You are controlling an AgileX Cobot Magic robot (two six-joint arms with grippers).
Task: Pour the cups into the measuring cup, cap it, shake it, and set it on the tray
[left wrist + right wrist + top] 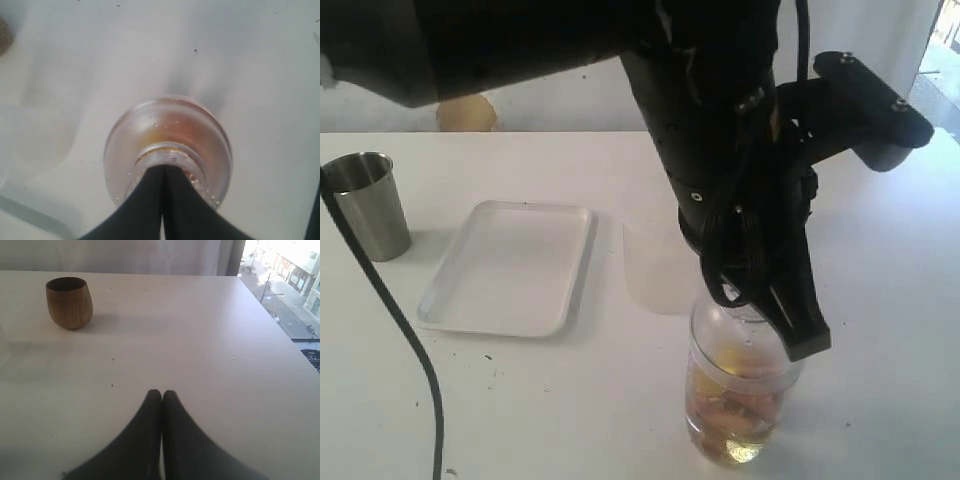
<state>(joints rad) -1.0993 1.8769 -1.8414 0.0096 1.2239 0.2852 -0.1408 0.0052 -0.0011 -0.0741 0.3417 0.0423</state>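
Note:
The measuring cup [735, 400] stands on the table at the front, holding amber liquid, with the clear domed top [718, 318] on it. My left gripper [804, 344] reaches across to it and is shut, its tips resting against the top's narrow neck [172, 152] with nothing between them. Seen from above, the cup's domed top sits low in the middle of the left wrist view under the gripper [164, 167]. The steel tumbler [368, 205] stands upright at the far left. The wooden cup [69, 302] stands upright, well away from my shut right gripper [162, 392]. The tray [510, 265] lies empty.
A frosted translucent plastic cup [655, 265] stands between the tray and the measuring cup. A black cable [400, 330] hangs across the left side of the table. The left arm's body [870, 110] is at the upper left. A window edge [280, 285] borders the table.

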